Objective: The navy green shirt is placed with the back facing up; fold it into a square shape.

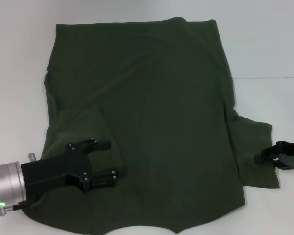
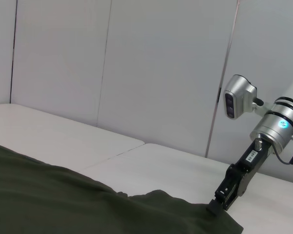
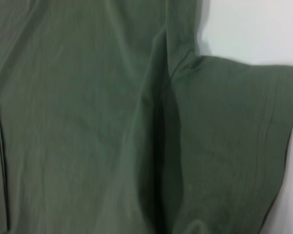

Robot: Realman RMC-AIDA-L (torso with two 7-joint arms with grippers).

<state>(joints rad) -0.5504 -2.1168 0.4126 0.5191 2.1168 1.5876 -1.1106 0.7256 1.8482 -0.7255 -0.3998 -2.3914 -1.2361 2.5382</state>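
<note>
Dark olive knit, soft and matte, covers most of the white table (image 1: 274, 44): the navy green shirt (image 1: 157, 112) lies spread flat, its straight hem at the far edge and its neckline curve at the near edge. Faint diagonal creases cross the upper body of the cloth. On the robot's left, the sleeve is folded in over the body and forms a small angular flap (image 1: 90, 128); on the right, the other sleeve (image 1: 257, 149) still sticks out sideways, with a deep shadowed fold at the armpit and rows of stitching along its cuff in the right wrist view. The left gripper (image 1: 108, 159), black and blocky on a silver wrist, sits low over the folded-in flap with its two fingers spread apart, nothing between them. The right gripper (image 1: 262, 157) rests at the outer edge of the spread sleeve, its tip touching the cloth in the left wrist view; whether it pinches the fabric cannot be told. Pale wall panels (image 2: 136, 68) stand behind the table.
</note>
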